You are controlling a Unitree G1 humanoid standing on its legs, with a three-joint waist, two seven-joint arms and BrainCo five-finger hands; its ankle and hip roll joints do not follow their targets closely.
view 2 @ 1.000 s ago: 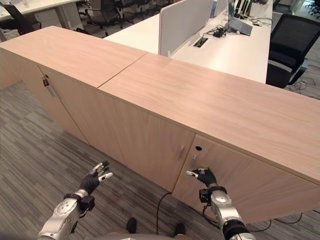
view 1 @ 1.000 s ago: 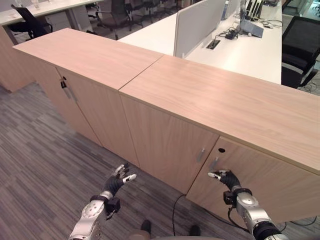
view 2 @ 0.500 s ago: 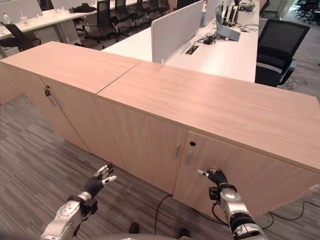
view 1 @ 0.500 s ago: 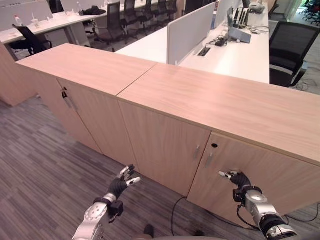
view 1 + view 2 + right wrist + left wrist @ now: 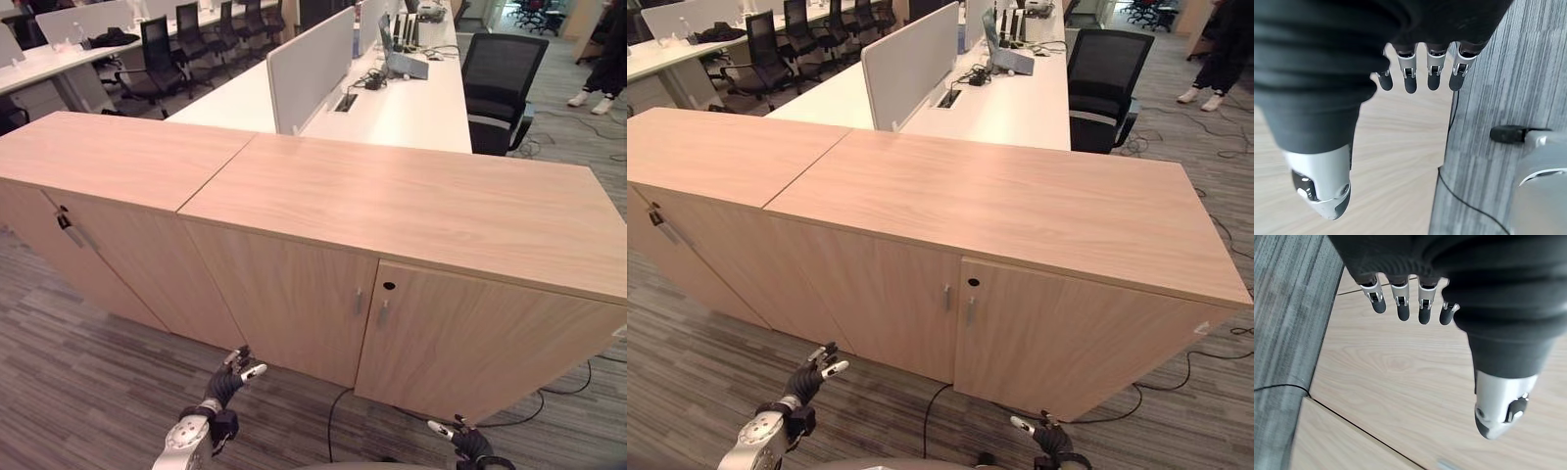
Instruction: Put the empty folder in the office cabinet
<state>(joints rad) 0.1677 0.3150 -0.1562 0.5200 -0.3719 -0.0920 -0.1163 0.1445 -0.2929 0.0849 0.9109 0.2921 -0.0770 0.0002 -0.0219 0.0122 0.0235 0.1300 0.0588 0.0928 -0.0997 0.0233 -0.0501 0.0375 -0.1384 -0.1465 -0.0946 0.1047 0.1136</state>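
Note:
The light wood office cabinet [image 5: 294,294] stands in front of me with both doors shut. Two slim metal handles [image 5: 369,306] and a keyhole [image 5: 389,286] sit where the doors meet. My left hand [image 5: 224,383] hovers low over the carpet before the left door, open and holding nothing. In the left wrist view its fingers [image 5: 1402,303] point straight at the wood panel. My right hand [image 5: 458,442] is low, below the right door, open and empty, and its fingers [image 5: 1419,72] are straight in the right wrist view.
A second cabinet [image 5: 88,196] adjoins on the left, with a key in its door [image 5: 67,221]. Behind are white desks [image 5: 392,98] with a divider screen [image 5: 309,69], a black office chair [image 5: 498,80], and a person's legs [image 5: 600,59] at the far right. Grey carpet [image 5: 88,392] lies in front.
The camera has pulled back and turned, so the whole cabinet front now shows. My right hand has dropped away from the door handles. The left hand stays open, low.

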